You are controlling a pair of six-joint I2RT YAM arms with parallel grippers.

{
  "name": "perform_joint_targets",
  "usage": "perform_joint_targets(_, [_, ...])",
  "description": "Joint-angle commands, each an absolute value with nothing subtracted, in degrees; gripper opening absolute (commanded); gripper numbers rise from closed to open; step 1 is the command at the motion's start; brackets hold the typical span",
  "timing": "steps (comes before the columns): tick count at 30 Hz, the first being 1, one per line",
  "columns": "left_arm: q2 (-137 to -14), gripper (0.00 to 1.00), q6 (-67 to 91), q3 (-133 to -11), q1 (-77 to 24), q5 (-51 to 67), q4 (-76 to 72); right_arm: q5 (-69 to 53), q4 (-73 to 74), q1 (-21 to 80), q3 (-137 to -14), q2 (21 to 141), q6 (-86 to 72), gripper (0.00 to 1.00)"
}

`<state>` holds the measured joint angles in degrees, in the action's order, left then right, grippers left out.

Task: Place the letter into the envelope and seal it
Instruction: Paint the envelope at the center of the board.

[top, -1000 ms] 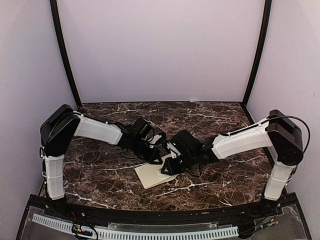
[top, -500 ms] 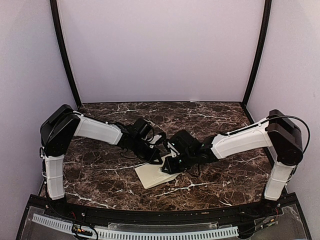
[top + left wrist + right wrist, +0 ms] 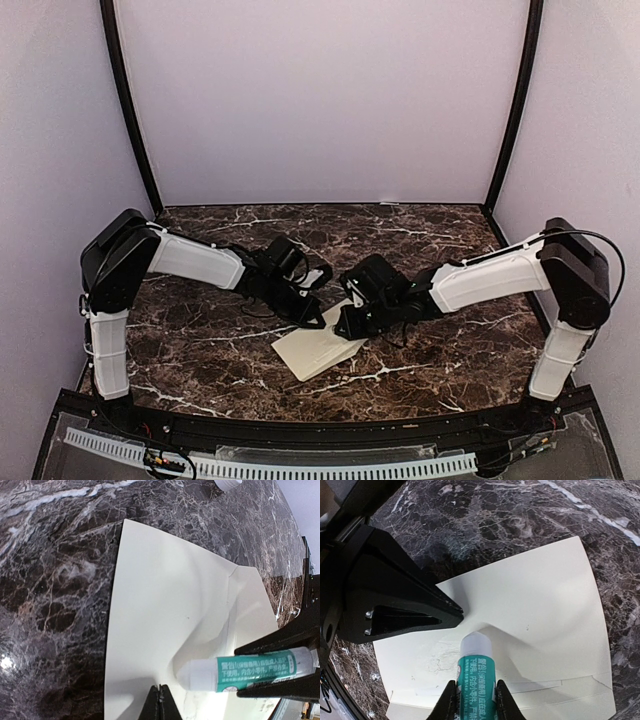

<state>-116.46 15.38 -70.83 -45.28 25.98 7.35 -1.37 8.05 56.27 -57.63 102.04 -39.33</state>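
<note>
One envelope (image 3: pixel 165 615) lies flat on the table (image 3: pixel 55 590). The left gripper (image 3: pixel 160 703), jaws together, presses down on it, likely to pin it. Just beside, the right gripper (image 3: pixel 474 697) clamps one glue stick (image 3: pixel 476 667), whose tip touches the paper, probably for sealing. No letter shows.

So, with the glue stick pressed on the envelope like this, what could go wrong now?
1. The envelope could buckle around the tip of the glue stick; more pressure may crease it.
2. Only the shut left gripper seems to pin the paper, so it might slide or turn.
</note>
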Motion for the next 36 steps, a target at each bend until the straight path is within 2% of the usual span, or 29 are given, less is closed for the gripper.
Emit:
perform_joint_targets(1, [-118.21,0.00,14.68,-70.22,-45.62,24.15,11.79,1.57,14.07,55.23,-55.02,101.17,-39.45,0.04])
perform_joint_targets(16, [-118.21,0.00,15.05,-70.22,-45.62,24.02,11.95,-7.90,8.54,58.13,-56.60,102.44,-34.01,0.05])
perform_joint_targets(36, [-118.04,0.00,15.04,-70.26,-45.70,24.00,12.02,-6.52,9.31,60.12,-58.80,104.68,-36.53,0.04])
